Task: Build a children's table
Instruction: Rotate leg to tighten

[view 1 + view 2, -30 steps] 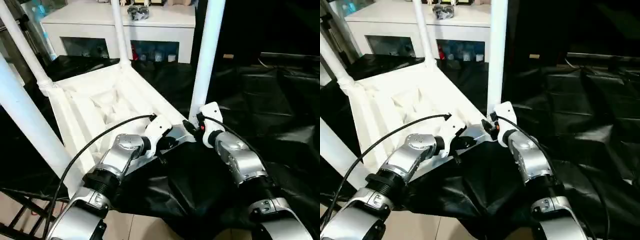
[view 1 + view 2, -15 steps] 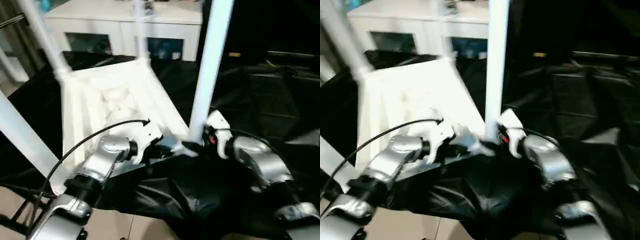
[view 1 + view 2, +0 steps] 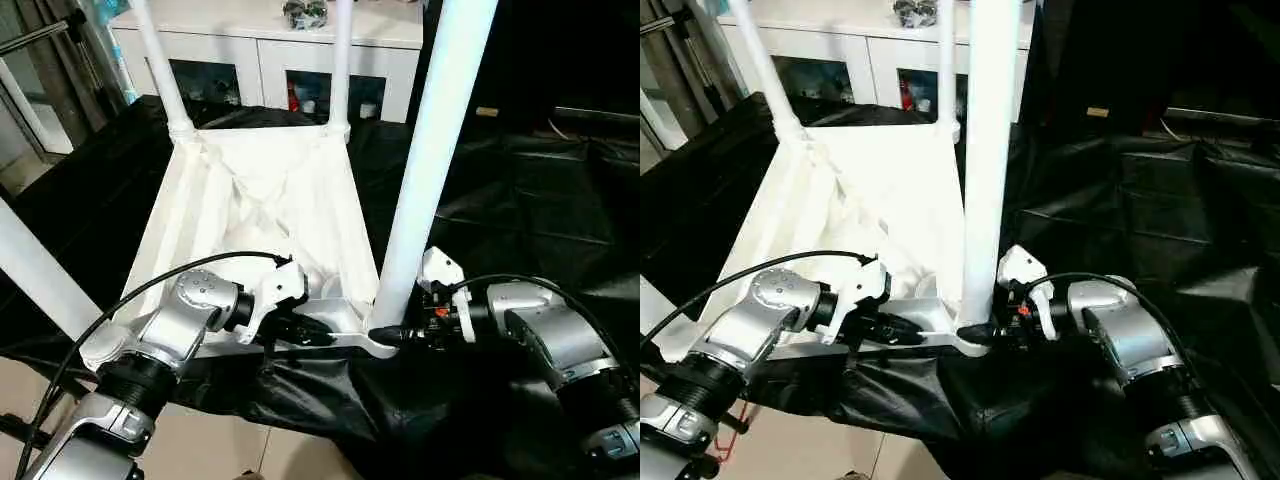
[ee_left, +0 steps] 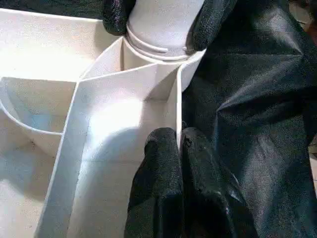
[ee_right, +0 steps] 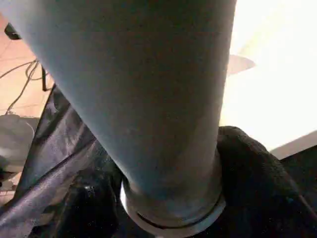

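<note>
White tabletop [image 3: 250, 220] lies upside down, centre frame, on black-draped work table [image 3: 560, 200]. All four legs socketed, standing up. Left gripper [image 4: 179, 144] clenched on near rim. Right gripper [image 3: 388, 335] grasps near-right leg [image 3: 425, 170] at base. Remaining, by judgement: seat leg, flip upright.

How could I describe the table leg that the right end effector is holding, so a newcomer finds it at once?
Find the upturned white tabletop on the black cloth. At its nearest right corner stands the leg. Unlike the others, it has the right end effector around its base.
</note>
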You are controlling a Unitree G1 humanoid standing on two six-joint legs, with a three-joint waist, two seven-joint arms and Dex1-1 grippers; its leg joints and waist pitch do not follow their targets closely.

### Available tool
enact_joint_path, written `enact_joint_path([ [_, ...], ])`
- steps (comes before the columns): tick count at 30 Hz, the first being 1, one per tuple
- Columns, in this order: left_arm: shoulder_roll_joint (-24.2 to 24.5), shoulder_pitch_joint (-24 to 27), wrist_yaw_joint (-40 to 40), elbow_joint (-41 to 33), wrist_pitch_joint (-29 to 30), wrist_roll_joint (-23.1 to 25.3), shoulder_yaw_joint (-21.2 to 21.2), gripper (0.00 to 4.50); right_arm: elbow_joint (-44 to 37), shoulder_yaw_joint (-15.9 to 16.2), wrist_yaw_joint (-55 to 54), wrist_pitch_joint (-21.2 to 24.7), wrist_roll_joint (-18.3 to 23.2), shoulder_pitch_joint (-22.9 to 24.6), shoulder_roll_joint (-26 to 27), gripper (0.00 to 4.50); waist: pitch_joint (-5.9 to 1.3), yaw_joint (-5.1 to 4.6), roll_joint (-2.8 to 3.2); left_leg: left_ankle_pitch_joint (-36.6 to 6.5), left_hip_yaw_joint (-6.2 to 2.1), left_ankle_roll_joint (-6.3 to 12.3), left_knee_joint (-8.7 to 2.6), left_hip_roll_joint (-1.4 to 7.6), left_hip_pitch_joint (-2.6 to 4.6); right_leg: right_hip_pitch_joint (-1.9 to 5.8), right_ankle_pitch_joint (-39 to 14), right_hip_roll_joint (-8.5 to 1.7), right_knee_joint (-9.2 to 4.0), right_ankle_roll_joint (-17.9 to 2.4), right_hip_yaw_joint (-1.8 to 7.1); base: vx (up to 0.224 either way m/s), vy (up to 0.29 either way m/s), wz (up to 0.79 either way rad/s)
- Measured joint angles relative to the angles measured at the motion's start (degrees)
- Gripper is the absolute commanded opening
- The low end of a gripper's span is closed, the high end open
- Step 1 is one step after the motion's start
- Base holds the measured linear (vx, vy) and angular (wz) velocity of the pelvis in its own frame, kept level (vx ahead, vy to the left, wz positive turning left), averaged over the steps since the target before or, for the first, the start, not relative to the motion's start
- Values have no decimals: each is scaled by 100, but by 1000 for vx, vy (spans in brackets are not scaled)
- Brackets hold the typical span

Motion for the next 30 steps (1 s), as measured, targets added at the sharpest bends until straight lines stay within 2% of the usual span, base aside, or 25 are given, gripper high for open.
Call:
enact_joint_path([
  [4, -96, 13, 79, 9, 40, 1, 34, 0, -71, -30, -11, 66, 1, 68, 19, 252, 0, 32, 0, 0, 0, 0, 1, 0, -2, 3, 0, -1, 0, 0, 1, 0, 0, 0],
  [7, -202, 26, 299, 29, 116, 9, 78, 0, -157, -181, -277, 90, 0, 210, 83, 252, -1, 43, 0, 1, 6, -1, 4, 0, 6, 9, 0, -1, 2, 0, 9, 0, 0, 0],
  [14, -711, -171, 1594, 517, 201, 228, 401, 0, 515, -713, -2253, 60, -212, -16, 982, 252, -2, -158, 0, 6, 8, -24, 3, 0, 53, 34, -4, -1, 3, 17, 14, 0, 0, 0],
  [19, -1147, -345, 2534, 781, 344, 414, 511, 0, 943, -1057, -3711, 49, -377, -263, 1627, 252, -3, -200, -1, 6, 7, -24, 4, -1, 64, 44, -5, -1, -9, 21, 14, 0, 0, 0],
  [22, -1230, -369, 2728, 803, 389, 485, 530, 0, 1046, -1131, -4347, -12, -476, -340, 1946, 252, -5, -230, 2, 6, 6, -25, 3, -1, 66, 42, -5, -1, -10, 21, 14, 0, 0, 0],
  [23, -1232, -370, 2750, 802, 389, 493, 533, 0, 1067, -1132, -4431, -60, -511, -341, 1989, 287, -8, -240, 4, 6, 6, -25, 4, -1, 67, 43, -5, -1, -9, 21, 14, 0, 0, 0],
  [24, -1233, -373, 2753, 800, 389, 511, 533, 0, 1087, -1151, -4452, -96, -521, -344, 2022, 287, -10, -248, 7, 6, 6, -25, 3, -1, 67, 43, -5, -1, -9, 21, 15, 0, 0, 0],
  [25, -1234, -381, 2750, 799, 389, 524, 530, 0, 1093, -1165, -4452, -126, -550, -345, 2032, 322, -11, -253, 10, 6, 6, -25, 3, -1, 67, 44, -5, -1, -9, 21, 15, 0, 0, 0],
  [30, -1226, -407, 2617, 756, 354, 566, 471, 0, 1160, -1152, -4317, -161, -622, -401, 2015, 364, -10, -237, 8, 4, 6, -27, -8, -2, 54, 35, 2, -1, -10, 9, 15, 0, 0, 0],
])
